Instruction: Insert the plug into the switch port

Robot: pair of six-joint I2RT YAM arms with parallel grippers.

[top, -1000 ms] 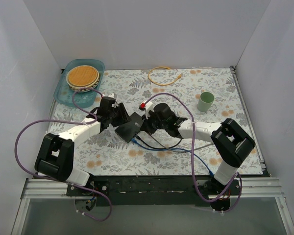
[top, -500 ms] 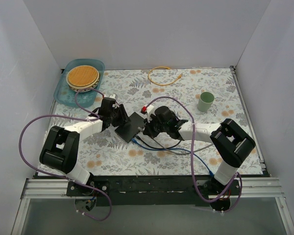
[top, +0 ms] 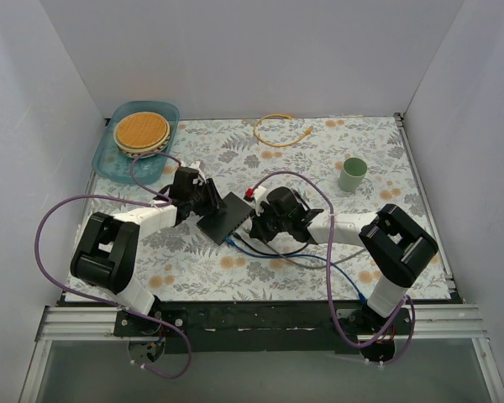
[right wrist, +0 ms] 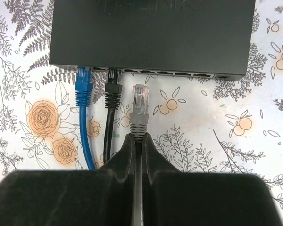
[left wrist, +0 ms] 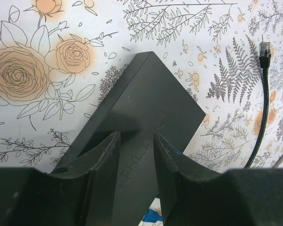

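Observation:
The flat black switch [top: 227,216] lies on the flowered table between my two grippers. In the right wrist view the switch [right wrist: 151,33] shows its port row, with a blue plug [right wrist: 83,82] and a black plug [right wrist: 113,89] in the two left ports. My right gripper [right wrist: 138,139] is shut on the grey cable just behind the grey plug [right wrist: 139,106]. The plug's clear tip points at the port row, a short gap away. My left gripper [left wrist: 137,141] has its jaws slightly apart over the top face of the switch [left wrist: 146,103].
A teal tray [top: 109,159] with a wooden plate is at the back left. A yellow cable [top: 279,128] lies at the back, a green cup [top: 352,174] to the right. A small red thing [top: 249,195] sits on my right gripper. A loose black plug [left wrist: 264,47] lies nearby.
The switch has stayed flat in the same place. My left arm has folded in closer; my right gripper followed with the grey plug.

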